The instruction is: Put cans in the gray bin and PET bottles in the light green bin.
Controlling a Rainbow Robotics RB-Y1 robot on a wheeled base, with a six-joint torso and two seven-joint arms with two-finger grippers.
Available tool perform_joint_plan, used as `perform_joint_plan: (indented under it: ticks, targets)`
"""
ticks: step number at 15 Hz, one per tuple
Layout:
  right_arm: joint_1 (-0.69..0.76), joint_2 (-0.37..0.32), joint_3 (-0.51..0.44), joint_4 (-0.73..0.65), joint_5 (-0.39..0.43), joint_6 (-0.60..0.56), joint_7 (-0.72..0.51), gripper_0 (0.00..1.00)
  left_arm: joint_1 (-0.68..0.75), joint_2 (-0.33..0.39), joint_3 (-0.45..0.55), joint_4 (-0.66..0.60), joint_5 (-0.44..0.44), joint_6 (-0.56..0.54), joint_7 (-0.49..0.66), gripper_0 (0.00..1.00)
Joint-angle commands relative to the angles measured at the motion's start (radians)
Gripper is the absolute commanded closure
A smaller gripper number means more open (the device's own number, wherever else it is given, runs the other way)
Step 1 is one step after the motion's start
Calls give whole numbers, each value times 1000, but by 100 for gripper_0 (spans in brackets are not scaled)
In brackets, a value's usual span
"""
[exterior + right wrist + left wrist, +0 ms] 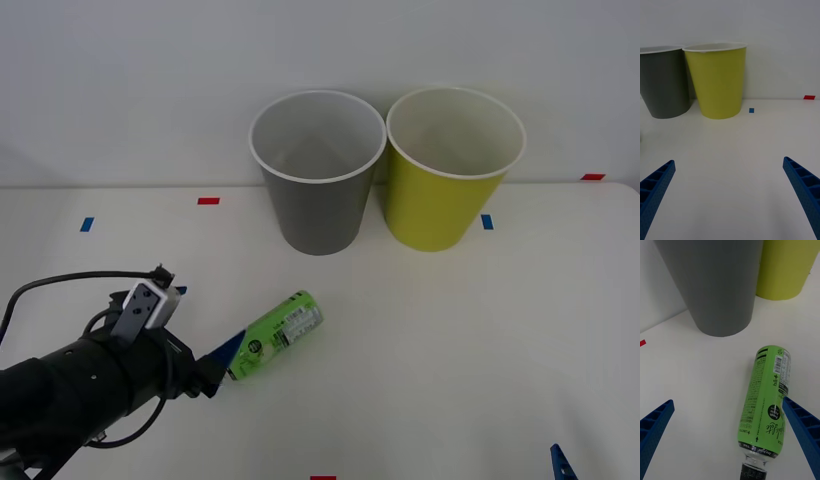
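Observation:
The PET bottle lies on its side on the white table, green label up, its black cap pointing toward my left arm. My left gripper is well above the table at the cap end and open. The bottle lies below and ahead of its fingers, not yet between them. Behind the bottle the gray bin and the light green bin stand upright side by side at the wall. My right gripper hangs open with nothing in it at the table's near right, facing both bins.
Small tape marks sit on the table: red and blue at the left, blue and red at the right. A white wall closes the far side. A black cable loops over my left arm.

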Motion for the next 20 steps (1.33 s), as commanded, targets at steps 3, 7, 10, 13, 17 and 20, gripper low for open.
perform_joint_plan:
  ticks: [3, 7, 10, 13, 17, 20]
  targets:
    - [0, 0, 0, 0, 0, 0, 0, 0, -77, -5, -5, 0, -12, 111, -5, 0]
    - [0, 0, 0, 0, 0, 0, 0, 0, -182, -46, -9, -5, 60, 258, -14, 0]
    - [0, 0, 0, 0, 0, 0, 0, 0, -255, -77, -56, -5, 9, 363, -22, 0]
    - [0, 0, 0, 0, 0, 0, 0, 0, -311, -106, -77, -3, 9, 438, -19, 0]
    - [0, 0, 0, 0, 0, 0, 0, 0, -338, -152, -82, -3, 35, 491, -17, 0]
    - [0, 0, 0, 0, 0, 0, 0, 0, -421, -158, -140, -2, -5, 586, -25, 0]
